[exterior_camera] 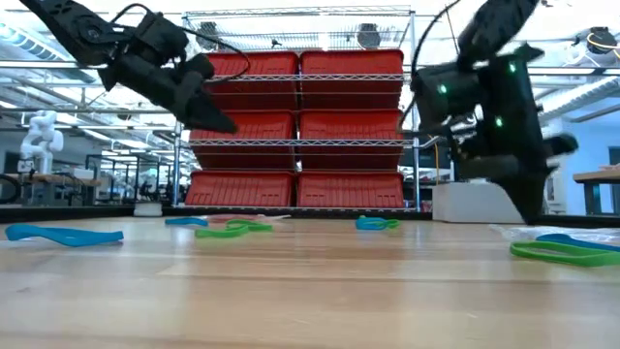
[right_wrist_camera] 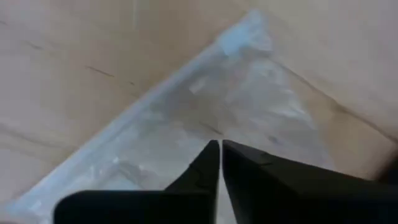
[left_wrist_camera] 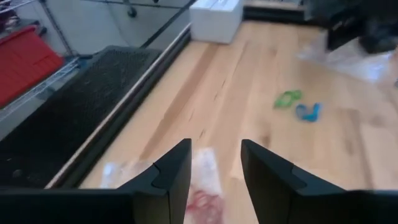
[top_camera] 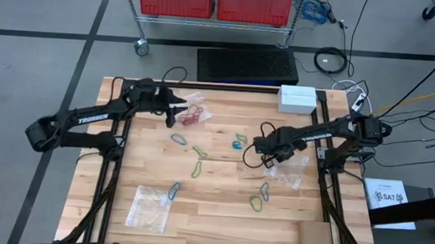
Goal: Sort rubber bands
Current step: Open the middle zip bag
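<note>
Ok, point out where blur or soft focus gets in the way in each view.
Low view: near tabletop and green band soft. Left wrist view: left gripper fingers and red bands blurred. Right wrist view: clear bag smeared. High view: evenly sharp.

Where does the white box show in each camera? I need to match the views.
High view: the white box sits at the table's far edge, right of centre.
Low view: probably the pale block low at the right, partly behind the arm.
Left wrist view: at the top, right of centre.
Right wrist view: not in it; only a clear plastic bag on wood.
Shared landmark: the red bins beyond the table, in all but the right wrist view.
</note>
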Robot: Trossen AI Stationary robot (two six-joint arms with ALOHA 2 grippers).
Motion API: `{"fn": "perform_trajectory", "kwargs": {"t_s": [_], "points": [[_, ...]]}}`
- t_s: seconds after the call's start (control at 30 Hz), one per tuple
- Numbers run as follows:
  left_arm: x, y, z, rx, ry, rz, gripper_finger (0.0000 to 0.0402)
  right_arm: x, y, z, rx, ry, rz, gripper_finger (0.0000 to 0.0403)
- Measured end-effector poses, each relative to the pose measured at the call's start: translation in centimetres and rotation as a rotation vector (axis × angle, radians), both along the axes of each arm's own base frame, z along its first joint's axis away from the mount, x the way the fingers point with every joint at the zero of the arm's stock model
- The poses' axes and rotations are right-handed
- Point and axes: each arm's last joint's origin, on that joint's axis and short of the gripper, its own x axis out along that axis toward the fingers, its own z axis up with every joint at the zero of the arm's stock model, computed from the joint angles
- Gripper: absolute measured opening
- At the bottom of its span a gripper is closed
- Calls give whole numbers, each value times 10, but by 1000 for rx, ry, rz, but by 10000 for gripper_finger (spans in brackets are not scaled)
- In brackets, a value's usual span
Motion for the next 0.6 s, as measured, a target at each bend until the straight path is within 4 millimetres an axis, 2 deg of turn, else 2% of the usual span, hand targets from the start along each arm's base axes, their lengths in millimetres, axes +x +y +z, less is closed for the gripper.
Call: {"fn": "perform_trajectory", "kwargs": {"t_s": [0.07,0.2,0.33,0.47,0.6], "points": [[-1,-1,3,-9,-20,-10,146,0,0,-9,9,-50,11,3],[-1,-2,3,-9,-22,-13,147,12,-1,-11,-2,-186,143,5],[0,-1,2,-12,-21,-18,147,30,1,-8,-19,-320,453,6],[0,-1,3,-8,-26,-21,147,37,6,-4,-17,-339,704,6],[1,-2,3,-10,-25,-26,147,44,5,9,-20,-326,695,9]]}}
